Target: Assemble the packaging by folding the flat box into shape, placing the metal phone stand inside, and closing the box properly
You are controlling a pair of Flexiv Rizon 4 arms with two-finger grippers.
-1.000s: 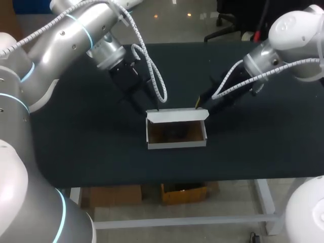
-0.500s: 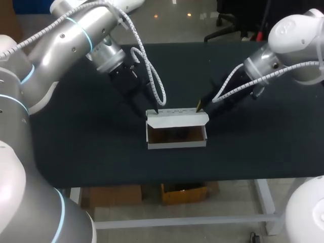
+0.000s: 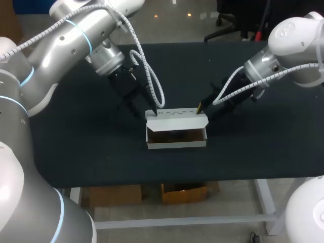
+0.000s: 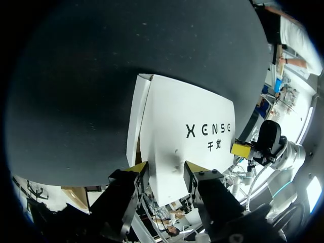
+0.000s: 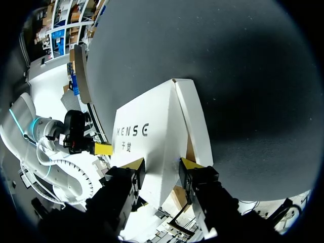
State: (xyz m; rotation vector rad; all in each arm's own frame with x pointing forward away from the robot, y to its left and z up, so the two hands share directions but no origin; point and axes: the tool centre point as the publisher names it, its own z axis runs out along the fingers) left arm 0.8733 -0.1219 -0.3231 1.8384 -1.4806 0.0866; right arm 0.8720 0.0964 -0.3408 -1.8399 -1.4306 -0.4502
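A white cardboard box (image 3: 176,143) stands near the middle of the black table, its brown inside partly showing. Whatever lies inside is too dark to make out. The printed lid (image 3: 175,114) leans forward over the opening. My left gripper (image 3: 151,109) is at the lid's back left corner and my right gripper (image 3: 199,107) at its back right corner. In the left wrist view the lid (image 4: 185,136) runs down between the open fingers of the left gripper (image 4: 164,172). In the right wrist view the lid (image 5: 147,142) likewise lies between the open fingers of the right gripper (image 5: 161,164).
The black table (image 3: 76,142) has bare cloth all around the box. Its front edge (image 3: 167,183) is a short way in front of the box. Each arm's cable loops hang just behind the lid.
The lid has tipped forward over the box, so its printed outer face now shows. Both grippers have followed its back edge downward and forward.
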